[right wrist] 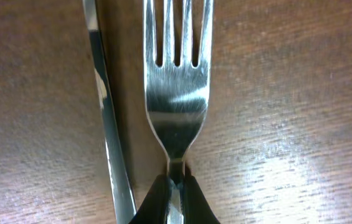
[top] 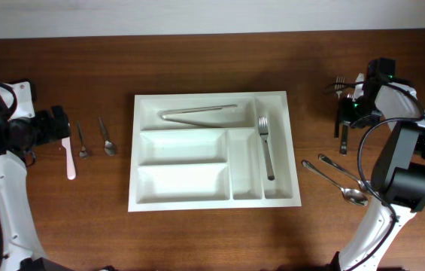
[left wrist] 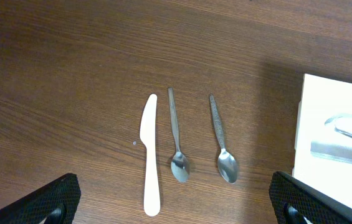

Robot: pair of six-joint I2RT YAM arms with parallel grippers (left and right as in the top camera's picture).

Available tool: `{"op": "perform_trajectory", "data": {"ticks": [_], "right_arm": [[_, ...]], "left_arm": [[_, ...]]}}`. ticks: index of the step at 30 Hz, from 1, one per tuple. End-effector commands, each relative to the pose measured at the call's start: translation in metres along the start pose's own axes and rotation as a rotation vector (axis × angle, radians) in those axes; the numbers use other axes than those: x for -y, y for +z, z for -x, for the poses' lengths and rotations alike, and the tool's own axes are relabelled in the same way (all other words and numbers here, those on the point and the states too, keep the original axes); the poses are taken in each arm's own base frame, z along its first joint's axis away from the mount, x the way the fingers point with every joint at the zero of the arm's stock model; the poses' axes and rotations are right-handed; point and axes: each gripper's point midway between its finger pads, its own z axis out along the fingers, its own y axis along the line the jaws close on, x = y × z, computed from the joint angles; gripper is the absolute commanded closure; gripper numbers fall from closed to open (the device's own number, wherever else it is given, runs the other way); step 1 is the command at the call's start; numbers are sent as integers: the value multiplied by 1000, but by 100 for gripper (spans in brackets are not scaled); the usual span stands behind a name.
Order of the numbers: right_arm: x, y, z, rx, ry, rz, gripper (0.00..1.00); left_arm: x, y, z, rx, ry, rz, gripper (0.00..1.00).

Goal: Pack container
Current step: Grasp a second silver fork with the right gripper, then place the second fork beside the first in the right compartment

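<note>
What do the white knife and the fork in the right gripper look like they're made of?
The white knife looks like plastic: opaque, matte, uniformly white, no glints. The fork pinched by the right gripper looks like polished metal, probably stainless steel: silvery with bright reflections.

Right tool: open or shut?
Shut on the fork: in the right wrist view, the right tool pinches its neck.
</note>
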Motion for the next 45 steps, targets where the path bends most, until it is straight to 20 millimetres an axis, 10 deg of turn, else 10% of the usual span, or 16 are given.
{"op": "perform_trajectory", "data": {"ticks": [1,13,24,32,45], "right_arm": [[5,-3,0,-36,13,-19,96],[-66,-127,26,16,-16,168,96],[-219,-148,-35,-58,-371,180,96],[-251,-146,-62,-79,-406,114,96],[-245,-143,-59,-67,-377,69,96]], "left_arm": [[-1,-7,7,24,15,6,1],[-1,-7,7,24,15,6,1],[-1,-7,7,24,15,6,1],[-1,-7,7,24,15,6,1],[-1,-7,7,24,15,6,1]]}}
